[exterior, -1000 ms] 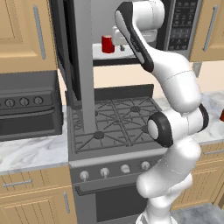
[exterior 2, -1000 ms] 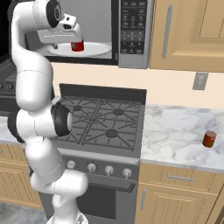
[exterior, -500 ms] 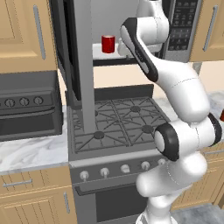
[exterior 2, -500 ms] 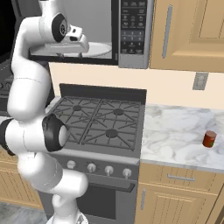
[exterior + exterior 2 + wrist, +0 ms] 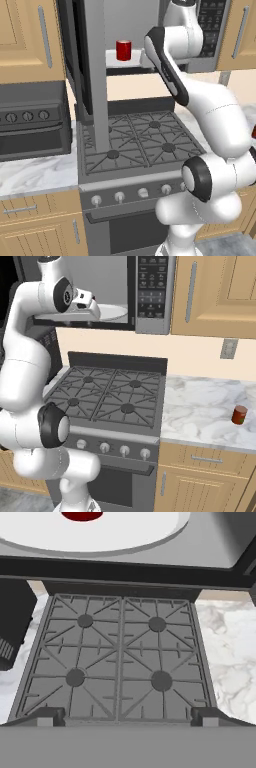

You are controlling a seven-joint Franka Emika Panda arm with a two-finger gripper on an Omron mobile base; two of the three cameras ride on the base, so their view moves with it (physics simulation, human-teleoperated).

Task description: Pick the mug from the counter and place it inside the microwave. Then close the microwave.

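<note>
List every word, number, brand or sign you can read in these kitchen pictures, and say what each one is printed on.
No text can be read anywhere.
Microwave button panel: rows of pale marks, too small and blurred to read.
Stove knobs: no legible markings.
Mug, countertop oven: no label visible.
Red-brown can: a small printed patch, too blurred to read.

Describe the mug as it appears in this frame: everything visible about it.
The mug is a small, bright red cylinder, glossy like glazed ceramic; no handle can be made out. It stands upright on the white round plate inside the open microwave, nothing gripping it. In the hand view its red base shows at the top edge, resting on the plate.
</note>
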